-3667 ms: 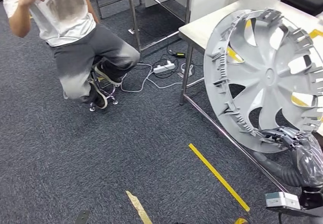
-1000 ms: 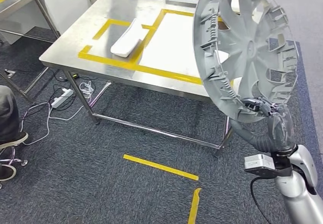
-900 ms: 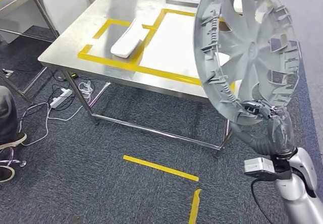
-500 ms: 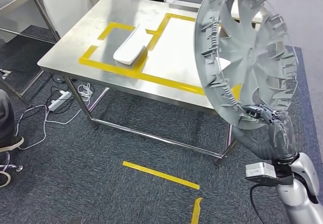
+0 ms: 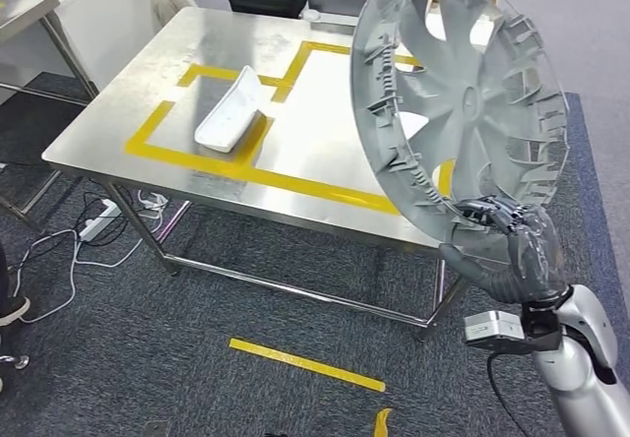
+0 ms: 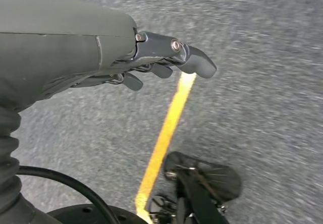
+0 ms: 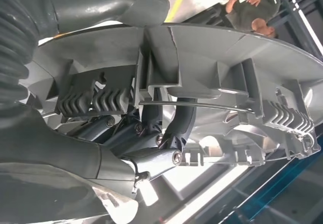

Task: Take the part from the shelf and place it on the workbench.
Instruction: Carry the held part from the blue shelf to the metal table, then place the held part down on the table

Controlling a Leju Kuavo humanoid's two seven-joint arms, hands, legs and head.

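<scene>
Because the wheel cover (image 5: 465, 107) is broad and thin, the right hand (image 5: 513, 245) grips it at its lower rim, thumb on one face and the darker fingers (image 7: 179, 128) hooked through the ribbed clips on the inner side, so the disc stands nearly on edge above the wrist with its ribbed back turned toward the head camera. Held this way it rides above the near right corner of the workbench (image 5: 96, 137), overlapping the table's edge in the head view rather than resting on it; whether any part touches the steel cannot be told. Yellow tape (image 5: 222, 166) marks out rectangles on the benchtop, and a white curved part (image 5: 226, 114) already lies in the left one, so the larger taped box beside it is probably meant for the cover. At the robot's side, the left hand (image 6: 152, 57) hangs over the carpet (image 6: 266, 57), fingers loosely extended and holding nothing. Laying the disc flat will call for tipping the wrist forward before releasing.
</scene>
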